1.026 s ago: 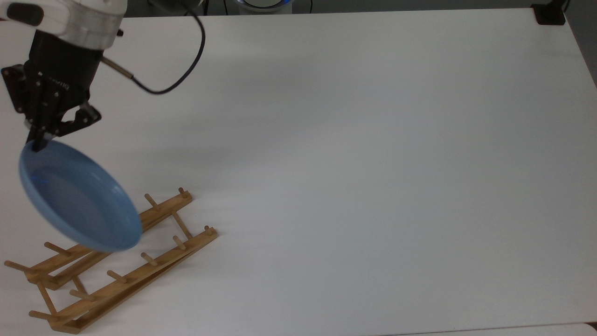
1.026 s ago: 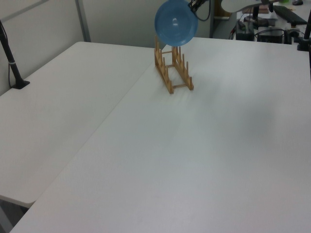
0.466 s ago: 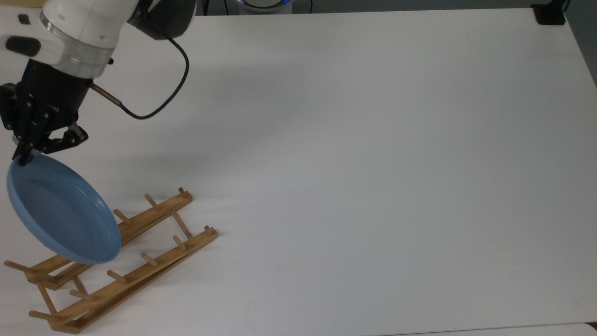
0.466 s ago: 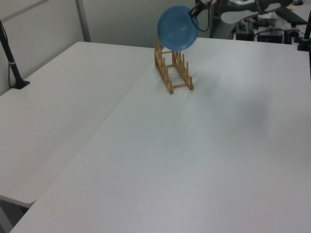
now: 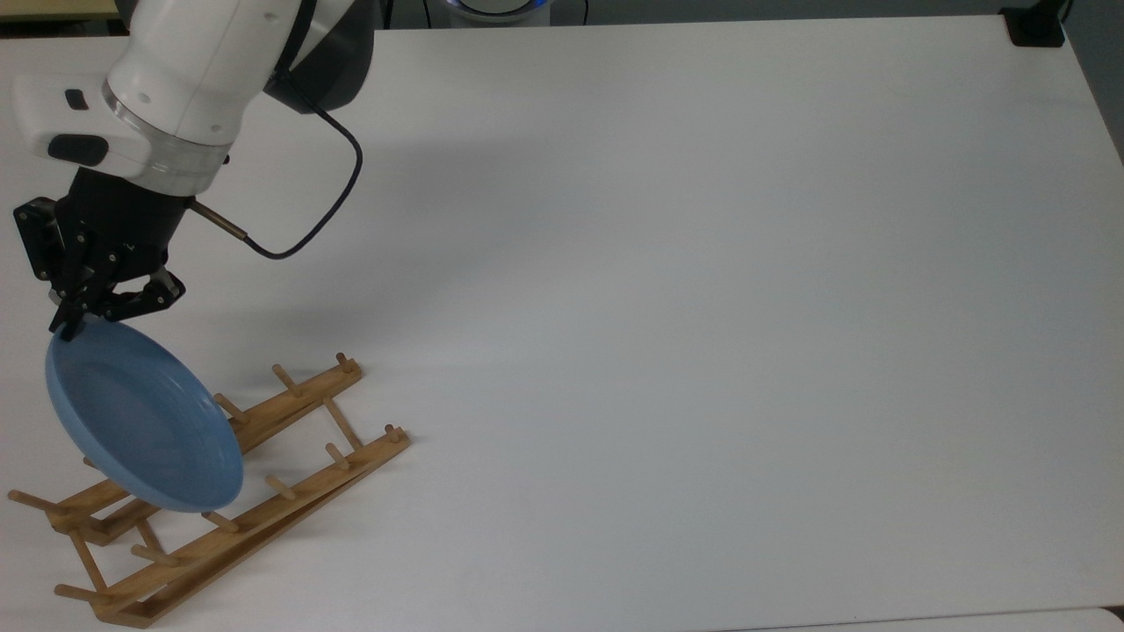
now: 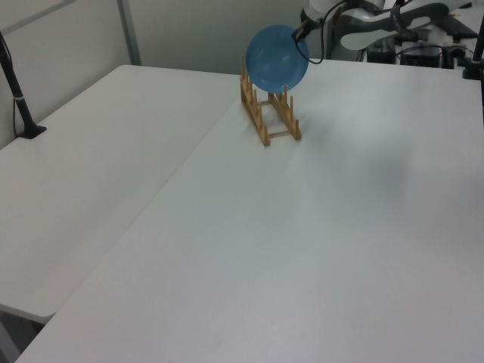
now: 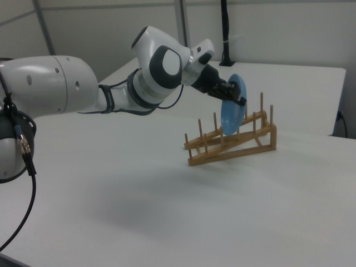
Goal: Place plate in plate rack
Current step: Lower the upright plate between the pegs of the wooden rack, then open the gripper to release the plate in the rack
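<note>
Top view, showing the gripper (image 5: 70, 326) pinching the upper rim of the plate (image 5: 140, 426), fingers pressed onto that edge and carrying the plate on edge, tilted, above the plate rack (image 5: 263, 478). Having come lower over the last second and shifted back toward the top view's right after a brief swing to its left, so now overlapping more of the rack's near rail and pegs. Looking, in the right view, at the plate (image 7: 232, 111) hanging almost upright among the tall pegs of the plate rack (image 7: 231, 144), bottom edge level with the peg tops or just into them; touching or not, impossible to say. Seeing the same in the left view: plate (image 6: 277, 58) standing right over the rack (image 6: 270, 115), face toward the camera. Judging from this: descent into a slot under way, lower edge probably entering a gap between peg pairs. Still needing a straight lowering until both rails are taking the weight, then letting go. Risking a rim catching a peg top and tipping the light rack.
</note>
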